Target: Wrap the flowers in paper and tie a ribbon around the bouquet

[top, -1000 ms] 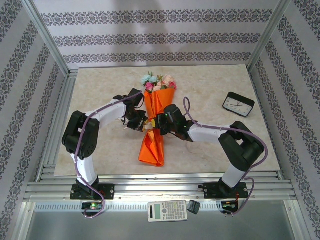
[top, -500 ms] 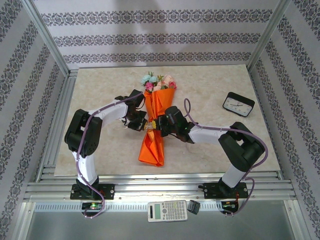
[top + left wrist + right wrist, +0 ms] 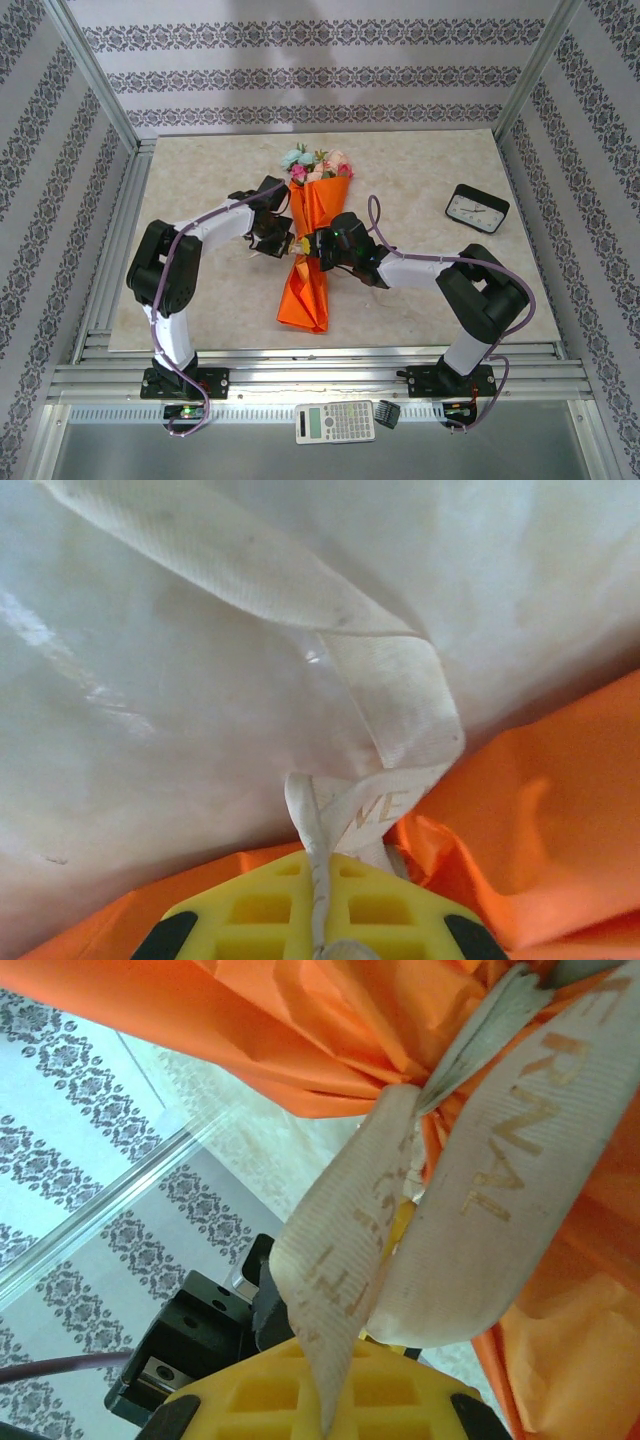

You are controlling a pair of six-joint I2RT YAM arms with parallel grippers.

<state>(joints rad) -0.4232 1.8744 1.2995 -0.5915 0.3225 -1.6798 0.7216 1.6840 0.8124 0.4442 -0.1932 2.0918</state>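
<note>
Item: bouquet (image 3: 312,212) lying on table (image 3: 200,180), ribbon (image 3: 520,1150) looped at its waist; left gripper (image 3: 284,243) and right gripper (image 3: 318,246) jaws each pinching a ribbon end; draw both outward evenly, level, sparing the paper (image 3: 560,800).

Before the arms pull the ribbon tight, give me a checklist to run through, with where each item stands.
1. Left gripper shut on the ribbon: ok, the ribbon runs into its closed jaws.
2. Right gripper shut on the ribbon: ok.
3. Ribbon around the bouquet's pinched waist: ok, the paper bunches there.
4. Knot complete: cannot tell; the strands cross and the loop looks slack.
5. Flowers showing at the wide end: ok.
6. Clock apart from both arms: ok.
</note>
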